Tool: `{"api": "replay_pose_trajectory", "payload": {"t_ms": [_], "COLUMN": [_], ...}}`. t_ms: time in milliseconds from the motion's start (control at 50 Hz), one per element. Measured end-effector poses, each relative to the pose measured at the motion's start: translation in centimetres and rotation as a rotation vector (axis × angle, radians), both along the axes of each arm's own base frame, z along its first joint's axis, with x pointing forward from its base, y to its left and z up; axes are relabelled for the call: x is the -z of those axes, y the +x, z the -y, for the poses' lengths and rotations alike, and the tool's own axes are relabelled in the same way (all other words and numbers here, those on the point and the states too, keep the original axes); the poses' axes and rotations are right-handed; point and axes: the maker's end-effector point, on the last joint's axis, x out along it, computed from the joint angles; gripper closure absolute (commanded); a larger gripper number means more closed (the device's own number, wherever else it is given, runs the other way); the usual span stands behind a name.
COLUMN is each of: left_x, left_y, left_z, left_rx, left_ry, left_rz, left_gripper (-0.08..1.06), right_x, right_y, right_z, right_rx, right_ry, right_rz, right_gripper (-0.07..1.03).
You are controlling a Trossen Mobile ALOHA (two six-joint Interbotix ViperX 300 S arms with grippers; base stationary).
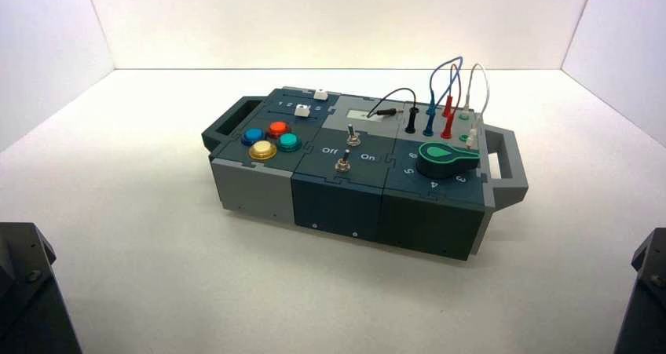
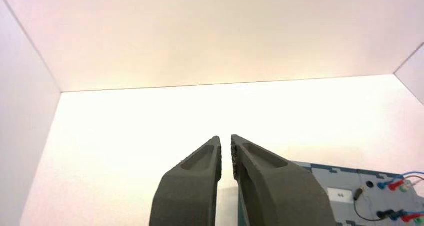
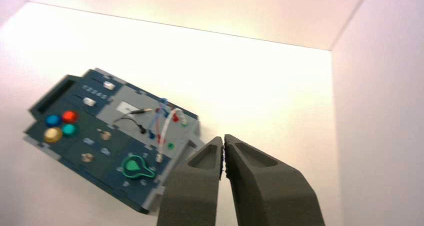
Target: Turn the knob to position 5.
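The teal-green teardrop knob (image 1: 446, 159) sits on the dark blue right-hand end of the box (image 1: 338, 201), its pointed end toward the box's right handle. An arc of white digits curves round its near side, and position 5 (image 1: 408, 171) lies at the knob's near left. The knob also shows in the right wrist view (image 3: 135, 167), far from my right gripper (image 3: 223, 141), which is shut, empty and held off to the box's right. My left gripper (image 2: 226, 141) is partly open and empty, parked left of the box. Neither gripper touches the box.
Four coloured push buttons (image 1: 268, 140) sit on the box's left end, two metal toggle switches (image 1: 348, 150) in the middle, two white sliders (image 1: 310, 103) at the back left. Plugged wires (image 1: 444, 95) arch just behind the knob. Handles (image 1: 506, 162) stick out at both ends.
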Motion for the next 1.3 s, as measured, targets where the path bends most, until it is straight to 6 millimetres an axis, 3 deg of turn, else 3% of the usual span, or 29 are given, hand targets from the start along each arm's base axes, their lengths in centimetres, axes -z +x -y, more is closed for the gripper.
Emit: {"api": "replay_pose_trajectory", "payload": {"t_ms": [440,760,900,1140,1300], "left_x": [-0.7,-1.1,-1.2,-1.8,-1.7], "left_y": [0.1,0.6,0.6,0.8,0.9], "left_z": [0.5,1.4,1.6,1.6,1.6], "left_rx": [0.017,0.045,0.047,0.035,0.034], "left_ry": [-0.002,-0.005,-0.012,-0.036,-0.036], "left_rz": [0.017,0.024,0.025,0.044,0.045], "left_gripper": [0.91,0.92,0.92,0.92,0.92], "right_x": [4.7,5.3,5.5,8.8,9.7], "right_y": [2.6,3.3,4.1,6.4,6.8], "right_z": [-2.6,-4.8,-5.0,-5.6,-5.8], "right_rx": [-0.041,-0.068,-0.069,-0.083,-0.084], "right_ry": [0.073,0.187,0.176,0.1,0.091], "right_rz": [-0.153,-0.245,-0.272,-0.441,-0.478], "right_gripper": [0.99,0.99,0.99,0.99,0.99]}}
